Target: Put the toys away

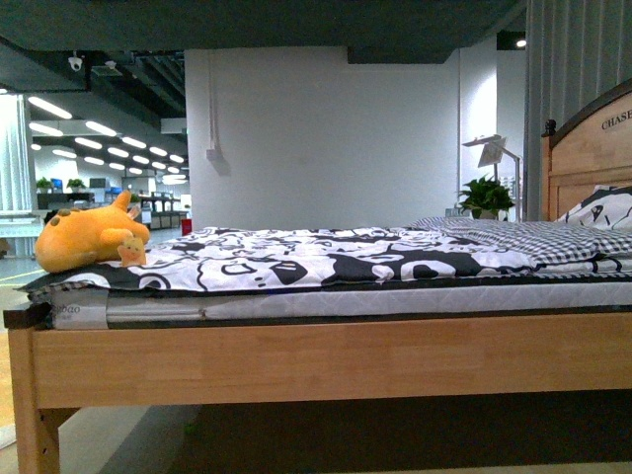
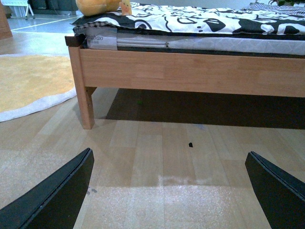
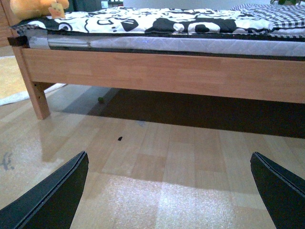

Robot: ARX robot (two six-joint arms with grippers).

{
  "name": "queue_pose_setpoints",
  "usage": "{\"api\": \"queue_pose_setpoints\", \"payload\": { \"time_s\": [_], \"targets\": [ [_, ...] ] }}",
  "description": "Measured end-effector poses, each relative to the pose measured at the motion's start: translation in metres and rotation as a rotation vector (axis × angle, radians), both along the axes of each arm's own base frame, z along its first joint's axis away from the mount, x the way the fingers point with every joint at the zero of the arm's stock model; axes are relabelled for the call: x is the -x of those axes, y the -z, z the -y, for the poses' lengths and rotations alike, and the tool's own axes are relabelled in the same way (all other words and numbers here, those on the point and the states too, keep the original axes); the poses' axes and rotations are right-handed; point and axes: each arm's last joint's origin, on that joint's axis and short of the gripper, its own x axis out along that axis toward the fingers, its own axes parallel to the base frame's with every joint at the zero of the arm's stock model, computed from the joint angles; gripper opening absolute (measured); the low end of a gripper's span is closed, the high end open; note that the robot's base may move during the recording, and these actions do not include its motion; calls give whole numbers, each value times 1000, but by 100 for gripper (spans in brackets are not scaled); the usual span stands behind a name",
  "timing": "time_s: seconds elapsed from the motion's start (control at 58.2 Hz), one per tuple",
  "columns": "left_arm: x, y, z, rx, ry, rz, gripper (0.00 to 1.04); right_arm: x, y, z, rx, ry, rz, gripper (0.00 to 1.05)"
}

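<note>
**A:** Two toys to shift: big orange plush (image 1: 87, 240) and a small yellow-orange one beside it, lying on the b/w duvet (image 1: 326, 259) at the foot-end corner of the bed (image 1: 30, 395), far left in front view.

**B:** Arms?

**A:** Left fingers (image 2: 59, 193) and right fingers (image 3: 57, 193) both spread wide, empty, low over the floor (image 2: 152, 143), facing the side rail (image 3: 167, 76).

**B:** Left arm's nearer, prob. Lift above the mattress (image 1: 395, 296) first, then go in over the corner. Grip round the plump body, not the small pointed bits.

**A:** Edges: rail and corner leg (image 2: 86, 107) sit just under it, so don't clip them. Plush is near the edge, and a nudge could roll it off.

**B:** Room?

**A:** Open floor in front, yellow rug (image 2: 28, 86) beside the leg, nothing above the duvet nearby. Storage spot isn't in view.
</note>
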Motion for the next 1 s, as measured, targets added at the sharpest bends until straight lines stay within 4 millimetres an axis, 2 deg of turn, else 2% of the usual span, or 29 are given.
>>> {"api": "queue_pose_setpoints", "payload": {
  "time_s": [0.996],
  "targets": [
    [0,0,0,0,0,0,99,0,0,0,0,0,0,104]
  ]
}}
